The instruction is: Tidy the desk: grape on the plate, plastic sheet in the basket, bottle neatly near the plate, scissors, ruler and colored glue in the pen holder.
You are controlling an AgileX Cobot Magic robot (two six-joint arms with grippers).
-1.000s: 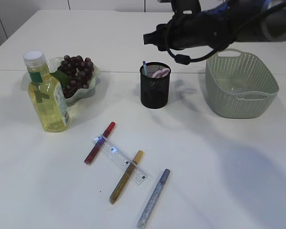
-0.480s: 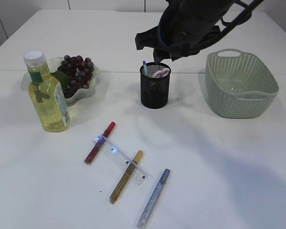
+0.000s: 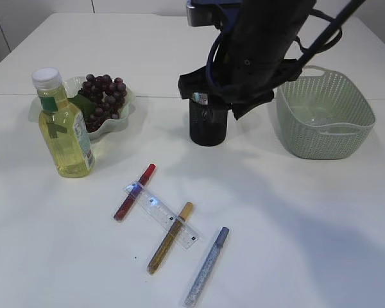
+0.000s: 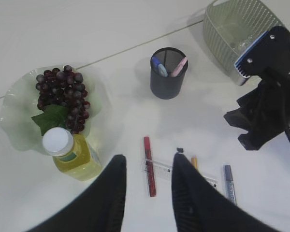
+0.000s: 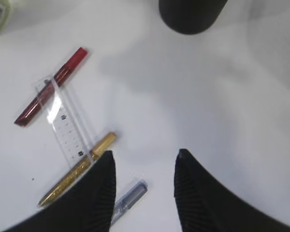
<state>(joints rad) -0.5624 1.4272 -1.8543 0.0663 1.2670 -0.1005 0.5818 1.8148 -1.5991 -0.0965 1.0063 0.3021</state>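
The grape bunch lies on the pale green plate, and the yellow bottle stands upright just in front-left of it. The clear ruler lies on the table across a red glue pen and a gold one; a silver one lies beside them. The black mesh pen holder holds pink scissors handles. My right gripper hangs open and empty above the table, near the pen holder. My left gripper is open, empty, high above the red pen. The plastic sheet cannot be made out.
The green mesh basket stands to the right of the pen holder. My right arm covers the holder's top in the exterior view. Bare white table lies at the front right.
My right arm has swung from lying level across the back of the table to pointing down over the pen holder. Objects on the table have not moved.
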